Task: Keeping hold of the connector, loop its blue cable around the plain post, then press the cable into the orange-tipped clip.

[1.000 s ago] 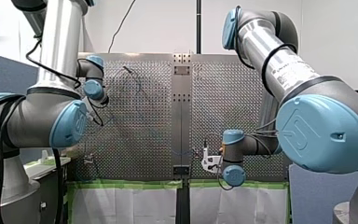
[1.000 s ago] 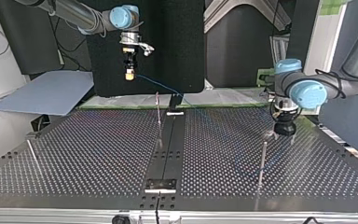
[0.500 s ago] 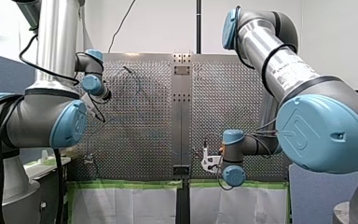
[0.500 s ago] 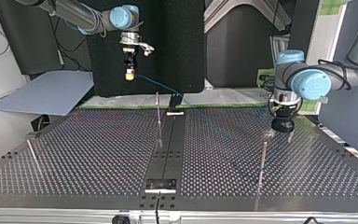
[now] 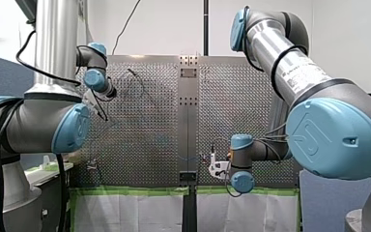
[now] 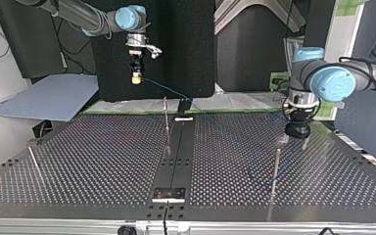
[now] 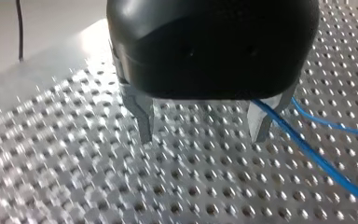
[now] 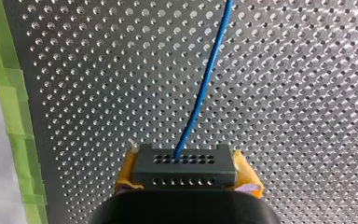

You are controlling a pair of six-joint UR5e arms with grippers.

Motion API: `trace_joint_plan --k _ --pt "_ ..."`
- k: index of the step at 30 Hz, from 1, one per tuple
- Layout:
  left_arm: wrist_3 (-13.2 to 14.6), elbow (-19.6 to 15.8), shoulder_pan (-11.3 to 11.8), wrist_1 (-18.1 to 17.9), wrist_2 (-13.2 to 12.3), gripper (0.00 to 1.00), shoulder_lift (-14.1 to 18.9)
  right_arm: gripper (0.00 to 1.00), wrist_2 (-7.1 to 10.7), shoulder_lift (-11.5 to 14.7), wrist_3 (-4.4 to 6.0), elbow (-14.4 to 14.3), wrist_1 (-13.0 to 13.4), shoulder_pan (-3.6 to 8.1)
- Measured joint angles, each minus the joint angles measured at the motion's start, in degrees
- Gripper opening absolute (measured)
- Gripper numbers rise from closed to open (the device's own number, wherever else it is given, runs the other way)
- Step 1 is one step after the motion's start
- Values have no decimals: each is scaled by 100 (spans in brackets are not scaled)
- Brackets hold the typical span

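R hand clamped on connector w/ yellow pads, raised over desk's arm-side edge. From it the blue cable runs across desk twd L hand, which is open & empty, cable passing one finger. The plain post stands near L hand, so L arm is nearer.

Left gripper spread wide, blue cable alongside

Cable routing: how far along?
Done: connector clamped in my right gripper. In hand: my left gripper, open, with the blue cable running past one finger, close to a post. Left: looping and clipping; neither shows as done.
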State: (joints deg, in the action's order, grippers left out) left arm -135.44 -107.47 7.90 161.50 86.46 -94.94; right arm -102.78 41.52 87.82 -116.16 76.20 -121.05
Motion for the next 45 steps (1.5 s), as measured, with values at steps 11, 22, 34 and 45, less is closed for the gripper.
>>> trace_joint_plan --k 11,22,34,45 --pt "259 0 -7 271 -168 100 120 0 8 -22 -1 1 -25 4" --pt "531 -7 -83 658 -365 100 159 0 11 -32 -5 1 -25 4" --pt "796 -147 -129 852 -149 100 532 0 11 -42 -9 2 -9 3" --pt "1190 -136 -144 1268 -353 100 1021 0 11 -52 9 6 -7 16"
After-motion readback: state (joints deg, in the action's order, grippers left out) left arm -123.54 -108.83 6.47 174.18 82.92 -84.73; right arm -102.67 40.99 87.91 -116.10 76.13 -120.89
